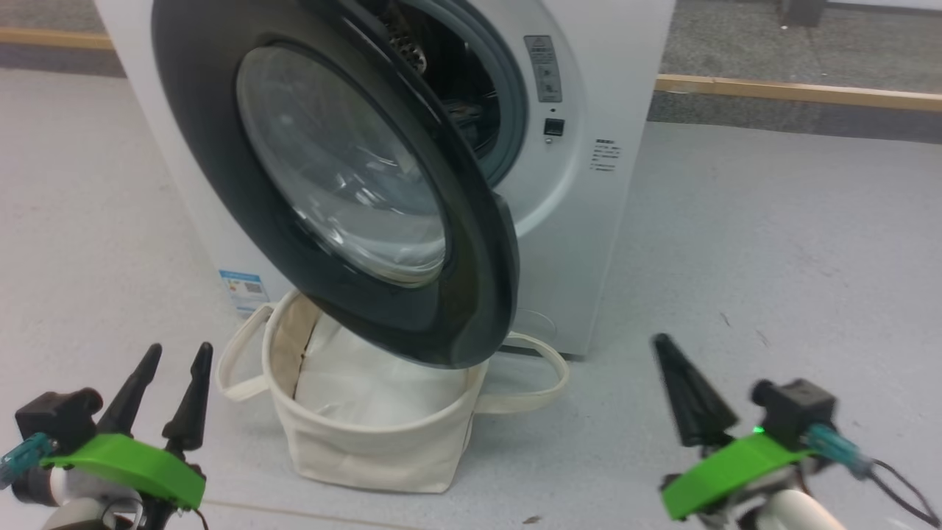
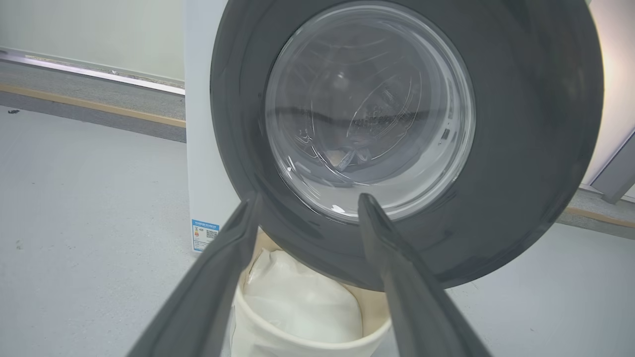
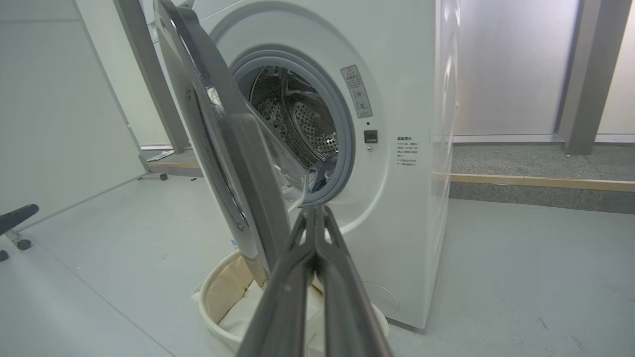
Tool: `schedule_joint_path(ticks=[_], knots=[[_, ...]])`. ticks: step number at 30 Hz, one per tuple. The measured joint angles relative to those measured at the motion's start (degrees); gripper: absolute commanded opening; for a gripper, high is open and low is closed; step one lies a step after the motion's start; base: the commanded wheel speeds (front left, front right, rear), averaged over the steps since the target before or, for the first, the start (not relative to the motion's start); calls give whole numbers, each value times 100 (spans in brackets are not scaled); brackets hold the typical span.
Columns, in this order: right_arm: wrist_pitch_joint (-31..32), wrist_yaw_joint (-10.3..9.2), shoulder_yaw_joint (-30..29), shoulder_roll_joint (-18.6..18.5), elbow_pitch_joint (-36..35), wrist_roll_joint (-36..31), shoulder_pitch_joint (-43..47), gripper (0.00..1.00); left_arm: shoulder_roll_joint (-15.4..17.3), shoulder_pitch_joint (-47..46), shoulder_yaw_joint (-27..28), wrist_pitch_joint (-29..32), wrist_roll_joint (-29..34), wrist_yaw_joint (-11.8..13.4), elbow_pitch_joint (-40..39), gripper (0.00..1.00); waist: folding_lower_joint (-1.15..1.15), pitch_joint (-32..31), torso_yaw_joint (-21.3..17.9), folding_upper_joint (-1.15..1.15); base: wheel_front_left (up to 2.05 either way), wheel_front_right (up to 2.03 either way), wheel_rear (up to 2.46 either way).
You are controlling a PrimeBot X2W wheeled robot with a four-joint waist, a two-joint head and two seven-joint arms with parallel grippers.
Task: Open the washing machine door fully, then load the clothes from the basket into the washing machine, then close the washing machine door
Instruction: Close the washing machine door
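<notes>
The white washing machine (image 1: 589, 221) stands ahead with the washing machine door (image 1: 221, 147) swung partway open, its black rim hanging over the basket (image 1: 368, 449). The door's glass bowl (image 2: 367, 109) faces my left gripper (image 2: 308, 198), which is open and empty a short way in front of it. My left gripper (image 1: 179, 350) sits low to the left of the basket. My right gripper (image 1: 662, 342) is shut on nothing, right of the basket. My right gripper (image 3: 312, 210) points at the drum (image 3: 292, 114), where a bit of bluish clothes (image 3: 321, 174) lies at the bottom.
A plain white bundle (image 2: 297, 297) lies in the basket (image 3: 218, 292), partly under the door edge (image 3: 223, 148). Grey floor spreads to both sides. A raised ledge with a wooden strip (image 1: 795, 92) runs behind the machine. A grey post (image 3: 580, 74) stands at the far right.
</notes>
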Motion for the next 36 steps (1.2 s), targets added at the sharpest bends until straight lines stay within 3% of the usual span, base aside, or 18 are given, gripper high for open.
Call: schedule_joint_path(ticks=[7,14,23,36], knots=[[0,0,872,205,397,29,-772,0,9,-152,81,0,-52,0,21,100,0,51,281,0,0,0,0],[0,0,1321,315,1032,364,-1319,0,5,-209,-10,0,-93,0,21,100,0,110,664,0,0,0,0],[0,0,1280,332,1762,744,-1865,0,4,-244,-149,0,-94,0,5,100,0,243,1093,0,0,0,0],[0,3,1188,268,2082,836,-2337,0,12,-477,-205,0,-212,0,-109,100,0,612,1335,0,0,0,0]])
